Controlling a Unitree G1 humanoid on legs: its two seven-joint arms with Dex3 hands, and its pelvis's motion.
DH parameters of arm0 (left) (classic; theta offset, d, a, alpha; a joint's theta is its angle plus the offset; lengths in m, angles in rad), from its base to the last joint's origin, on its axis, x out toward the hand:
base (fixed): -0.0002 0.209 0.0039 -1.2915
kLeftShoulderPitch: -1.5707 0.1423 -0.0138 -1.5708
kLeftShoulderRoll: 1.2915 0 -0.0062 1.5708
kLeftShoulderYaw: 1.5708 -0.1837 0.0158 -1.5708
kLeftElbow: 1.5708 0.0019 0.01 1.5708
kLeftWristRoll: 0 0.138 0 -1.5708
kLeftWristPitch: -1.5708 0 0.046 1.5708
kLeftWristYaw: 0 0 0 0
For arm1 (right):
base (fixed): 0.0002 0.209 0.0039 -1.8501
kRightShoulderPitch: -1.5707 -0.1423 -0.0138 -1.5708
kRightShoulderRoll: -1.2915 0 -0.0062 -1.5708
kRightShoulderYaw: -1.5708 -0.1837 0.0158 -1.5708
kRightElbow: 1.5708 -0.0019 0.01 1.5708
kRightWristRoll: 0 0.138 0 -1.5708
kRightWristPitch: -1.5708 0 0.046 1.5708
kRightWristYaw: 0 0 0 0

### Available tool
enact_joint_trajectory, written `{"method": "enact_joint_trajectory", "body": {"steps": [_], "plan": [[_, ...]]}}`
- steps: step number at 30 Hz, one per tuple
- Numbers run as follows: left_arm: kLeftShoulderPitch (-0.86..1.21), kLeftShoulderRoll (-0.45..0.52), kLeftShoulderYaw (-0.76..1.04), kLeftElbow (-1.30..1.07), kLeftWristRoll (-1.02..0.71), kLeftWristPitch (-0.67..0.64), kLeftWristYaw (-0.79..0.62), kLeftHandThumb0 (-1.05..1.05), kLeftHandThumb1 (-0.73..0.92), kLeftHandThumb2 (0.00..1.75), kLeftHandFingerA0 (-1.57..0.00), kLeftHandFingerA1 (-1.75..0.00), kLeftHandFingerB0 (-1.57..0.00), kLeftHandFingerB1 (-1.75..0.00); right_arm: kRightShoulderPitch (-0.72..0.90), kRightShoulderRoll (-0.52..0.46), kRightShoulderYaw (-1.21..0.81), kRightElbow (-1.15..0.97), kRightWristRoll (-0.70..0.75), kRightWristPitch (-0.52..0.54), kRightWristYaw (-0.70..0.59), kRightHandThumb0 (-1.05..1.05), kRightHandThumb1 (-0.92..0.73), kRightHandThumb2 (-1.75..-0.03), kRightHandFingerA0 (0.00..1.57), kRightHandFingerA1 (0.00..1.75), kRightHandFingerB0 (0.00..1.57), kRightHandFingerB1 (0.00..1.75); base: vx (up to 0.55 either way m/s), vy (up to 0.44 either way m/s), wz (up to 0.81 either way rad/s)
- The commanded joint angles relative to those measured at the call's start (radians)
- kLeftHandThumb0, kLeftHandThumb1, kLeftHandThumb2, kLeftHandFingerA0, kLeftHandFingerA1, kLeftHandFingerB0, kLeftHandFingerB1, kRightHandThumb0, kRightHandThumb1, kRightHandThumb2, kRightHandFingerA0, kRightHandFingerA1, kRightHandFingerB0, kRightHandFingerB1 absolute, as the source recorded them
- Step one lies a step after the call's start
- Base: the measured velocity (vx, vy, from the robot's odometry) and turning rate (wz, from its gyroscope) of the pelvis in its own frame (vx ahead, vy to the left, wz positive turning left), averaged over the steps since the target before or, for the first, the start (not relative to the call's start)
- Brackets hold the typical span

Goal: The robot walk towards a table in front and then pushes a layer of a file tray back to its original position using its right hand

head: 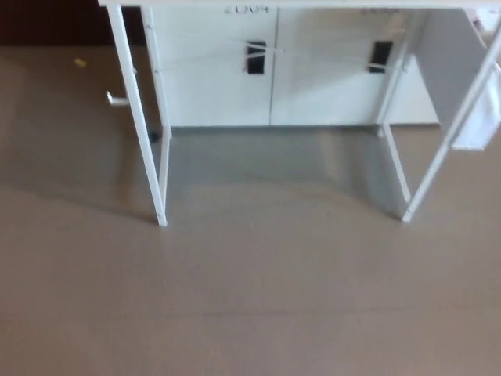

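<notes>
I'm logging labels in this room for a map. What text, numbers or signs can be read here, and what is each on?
"2004", possibly: dark characters at the top of the left cabinet door, cut by the picture's edge and blurred, so the reading is uncertain.
Fainter marks at the top of the right cabinet door: too blurred to read.
Nothing readable on the white table legs or the floor.

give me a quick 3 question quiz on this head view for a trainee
1. True or false: the file tray shows in this view.
2. What lies between the camera and the table legs? A) bare floor B) a chair C) a box
3. How many dark rectangular cut-outs show on the white cabinet behind the table?

Key: 1 false, only the table's edge and legs show. 2 A. 3 two.
</notes>
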Motion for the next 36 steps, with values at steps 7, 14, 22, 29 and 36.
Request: {"method": "enact_joint_trajectory", "body": {"steps": [7,14,22,29,36], "plan": [[-0.003,0.013,-0.013,0.065,0.057,-0.103,0.005,-0.04,0.65,0.60,-0.27,-0.38,-0.24,-0.34,0.021,-0.028,0.016,-0.003,0.007,-0.028,0.012,-0.43,-0.20,-0.52,0.79,0.52,0.69,0.50,0.45,-0.100,0.00],[-0.002,0.013,-0.012,0.080,0.069,-0.117,0.007,-0.04,0.64,0.59,-0.27,-0.37,-0.25,-0.34,0.031,-0.028,0.018,-0.010,0.010,-0.023,0.011,-0.38,-0.20,-0.51,0.79,0.52,0.70,0.49,0.41,0.164,-0.24],[-0.006,0.014,-0.014,0.085,0.072,-0.129,0.006,-0.03,0.46,0.88,-0.18,-0.51,-0.17,-0.49,0.025,-0.037,0.029,-0.001,-0.008,-0.030,0.000,-0.41,-0.21,-0.53,0.80,0.51,0.72,0.49,0.30,0.176,-0.06],[-0.008,0.014,-0.013,0.075,0.076,-0.122,0.010,-0.03,0.45,0.87,-0.19,-0.51,-0.17,-0.49,0.014,-0.038,0.033,0.018,-0.013,-0.045,0.001,-0.44,-0.21,-0.53,0.81,0.51,0.72,0.49,0.22,-0.035,0.07],[-0.007,0.021,-0.019,0.063,0.092,-0.120,0.011,-0.06,0.63,0.59,-0.28,-0.37,-0.25,-0.34,0.010,-0.035,0.031,0.027,0.005,-0.062,0.022,-0.44,-0.21,-0.54,0.80,0.52,0.70,0.50,0.28,-0.011,0.07]]}}
